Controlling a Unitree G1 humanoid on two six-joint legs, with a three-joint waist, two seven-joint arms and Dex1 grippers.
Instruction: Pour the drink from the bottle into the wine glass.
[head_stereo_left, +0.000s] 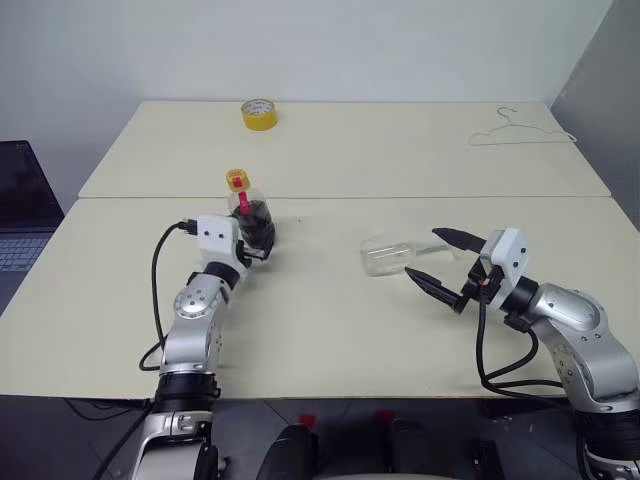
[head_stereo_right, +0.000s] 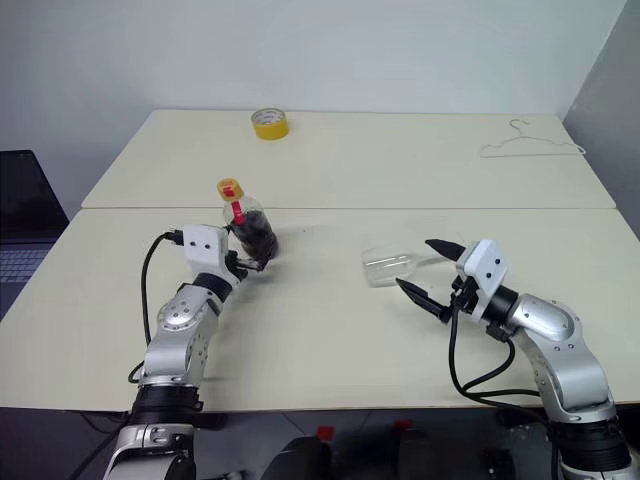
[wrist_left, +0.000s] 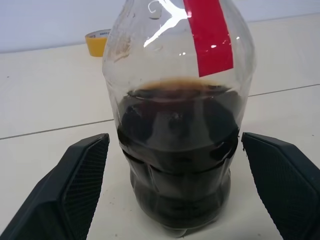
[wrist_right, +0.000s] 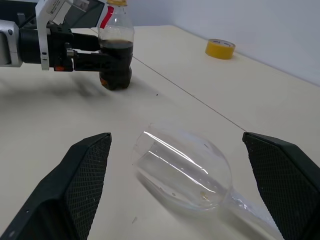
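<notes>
The bottle, clear with a yellow cap and a red neck label, stands upright at the left-middle of the table. The dark drink fills its lower half. My left gripper is open, with one finger on each side of the bottle's body and a gap on both sides. The wine glass lies on its side at the middle right, mouth toward the bottle and stem toward my right gripper. That gripper is open, and its fingers flank the glass's stem end without touching it.
A yellow tape roll sits at the far side of the back table. A wire hanger lies at the far right. A seam runs between the two tables. A laptop stands off the left edge.
</notes>
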